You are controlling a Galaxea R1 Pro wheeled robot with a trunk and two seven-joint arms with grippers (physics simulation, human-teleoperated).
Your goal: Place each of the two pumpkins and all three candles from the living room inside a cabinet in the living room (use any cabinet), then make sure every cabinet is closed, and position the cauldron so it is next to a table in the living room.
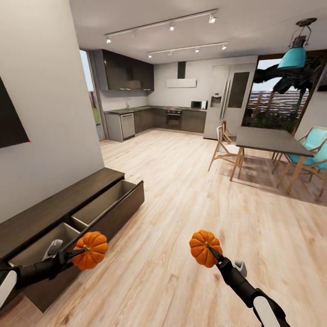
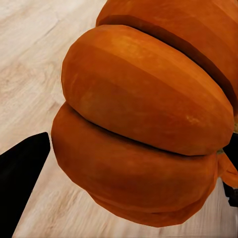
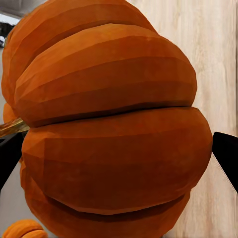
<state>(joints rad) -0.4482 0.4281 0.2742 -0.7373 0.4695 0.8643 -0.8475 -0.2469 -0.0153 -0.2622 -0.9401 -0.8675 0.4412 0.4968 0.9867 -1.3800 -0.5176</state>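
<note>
Each gripper holds an orange pumpkin above the wooden floor. My left gripper (image 1: 78, 255) is shut on one pumpkin (image 1: 91, 250), right beside the front of the near open drawer (image 1: 41, 247) of the long dark brown cabinet (image 1: 54, 206). My right gripper (image 1: 215, 255) is shut on the other pumpkin (image 1: 204, 247), over open floor to the right. Up close, the left pumpkin (image 2: 144, 129) sits between black fingers (image 2: 22, 178), and the right pumpkin (image 3: 109, 129) does too. A second drawer (image 1: 109, 197) also stands open, its pale inside bare. The candles and the cauldron are out of view.
A grey dining table (image 1: 272, 141) with wooden chairs (image 1: 225, 147) and teal chairs (image 1: 313, 154) stands at the right. The grey kitchen (image 1: 159, 118) lies at the back. A white wall (image 1: 45, 113) with a dark panel (image 1: 9, 118) runs behind the cabinet. Wooden floor (image 1: 181, 190) stretches between.
</note>
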